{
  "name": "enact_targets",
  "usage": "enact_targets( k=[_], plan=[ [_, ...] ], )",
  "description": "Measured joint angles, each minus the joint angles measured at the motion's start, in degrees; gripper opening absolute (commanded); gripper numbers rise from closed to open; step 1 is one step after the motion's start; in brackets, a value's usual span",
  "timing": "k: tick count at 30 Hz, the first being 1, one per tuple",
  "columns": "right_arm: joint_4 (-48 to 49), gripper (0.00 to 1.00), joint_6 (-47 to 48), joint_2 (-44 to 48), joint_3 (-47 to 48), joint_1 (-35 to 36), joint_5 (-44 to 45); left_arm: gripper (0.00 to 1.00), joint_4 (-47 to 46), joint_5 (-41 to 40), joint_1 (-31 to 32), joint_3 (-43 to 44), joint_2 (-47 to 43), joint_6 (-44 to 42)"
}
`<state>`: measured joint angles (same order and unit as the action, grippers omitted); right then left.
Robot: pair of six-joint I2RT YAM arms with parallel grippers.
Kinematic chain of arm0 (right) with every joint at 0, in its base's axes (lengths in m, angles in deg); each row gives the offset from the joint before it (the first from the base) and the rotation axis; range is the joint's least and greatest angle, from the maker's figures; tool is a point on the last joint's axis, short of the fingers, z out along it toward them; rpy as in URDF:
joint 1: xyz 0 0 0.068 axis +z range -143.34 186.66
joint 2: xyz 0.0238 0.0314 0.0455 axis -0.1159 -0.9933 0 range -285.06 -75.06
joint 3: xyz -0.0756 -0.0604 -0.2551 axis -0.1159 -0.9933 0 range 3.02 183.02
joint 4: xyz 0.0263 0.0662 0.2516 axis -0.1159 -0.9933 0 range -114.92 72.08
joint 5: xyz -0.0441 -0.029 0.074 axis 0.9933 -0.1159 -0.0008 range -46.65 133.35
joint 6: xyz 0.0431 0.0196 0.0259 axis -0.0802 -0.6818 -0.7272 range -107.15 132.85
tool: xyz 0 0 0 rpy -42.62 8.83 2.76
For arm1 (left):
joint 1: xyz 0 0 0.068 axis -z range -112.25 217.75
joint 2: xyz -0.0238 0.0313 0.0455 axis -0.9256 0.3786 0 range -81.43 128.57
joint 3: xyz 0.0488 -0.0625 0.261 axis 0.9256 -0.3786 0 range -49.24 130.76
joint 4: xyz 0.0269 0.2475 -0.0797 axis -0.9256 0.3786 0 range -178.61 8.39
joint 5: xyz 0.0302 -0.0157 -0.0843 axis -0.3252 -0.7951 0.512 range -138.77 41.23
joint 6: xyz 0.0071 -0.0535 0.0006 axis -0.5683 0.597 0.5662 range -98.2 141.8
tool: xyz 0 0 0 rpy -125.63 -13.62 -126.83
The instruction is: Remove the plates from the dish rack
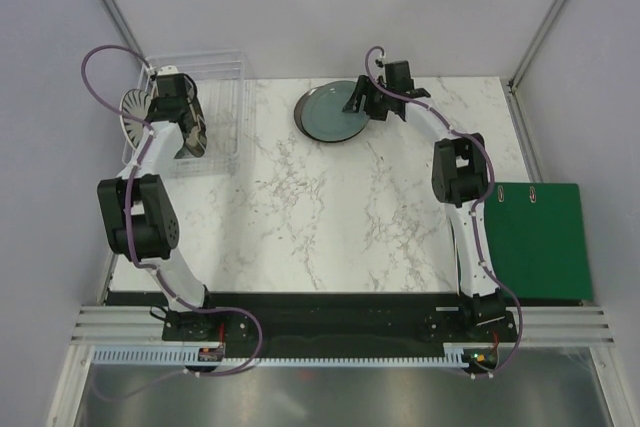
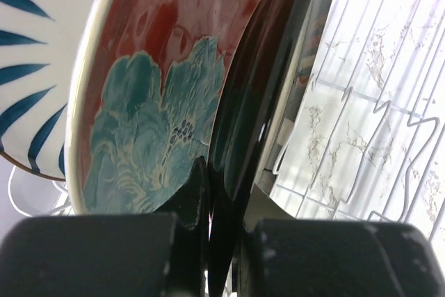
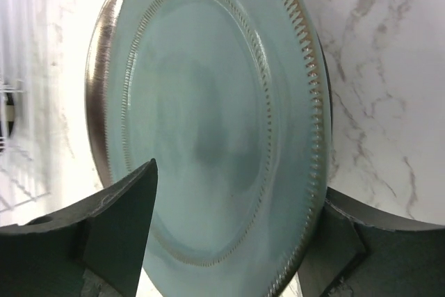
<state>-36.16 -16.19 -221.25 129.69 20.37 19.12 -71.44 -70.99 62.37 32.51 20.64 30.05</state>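
Note:
The dish rack (image 1: 225,112) stands at the table's far left. In it stand the white striped plate (image 1: 135,110), the red plate with teal flowers (image 2: 153,102) and a black-rimmed plate (image 2: 243,130). My left gripper (image 1: 187,137) reaches into the rack and is shut on the black-rimmed plate's edge (image 2: 226,186). The grey-teal plate (image 1: 330,113) lies on the table at the far middle, with a darker rim (image 3: 101,95) showing under it. My right gripper (image 1: 365,99) is open, its fingers (image 3: 118,227) on either side of that plate's right edge, which still rests on the lower finger.
A flat green board (image 1: 540,237) lies at the table's right edge. White rack wires (image 2: 375,137) rise to the right of the held plate. The rack's edge also shows at the left of the right wrist view (image 3: 14,172).

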Motion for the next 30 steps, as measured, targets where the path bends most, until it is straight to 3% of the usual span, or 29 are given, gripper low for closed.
enact_targets(
  k=[15,23,30],
  plan=[
    [-14.67,0.85,13.42,1.92,4.02,2.43,22.88,0.02,0.98,1.36,-0.07,1.18,0.48,-1.18],
    [-16.00,0.83,14.29,2.23,3.85,1.81,25.68,0.02,1.62,3.39,-0.63,1.05,-0.48,-1.31],
    [-14.51,0.83,13.84,13.11,-8.04,1.99,25.51,0.02,7.76,6.75,-0.85,0.72,-5.46,-1.31]
  ],
)
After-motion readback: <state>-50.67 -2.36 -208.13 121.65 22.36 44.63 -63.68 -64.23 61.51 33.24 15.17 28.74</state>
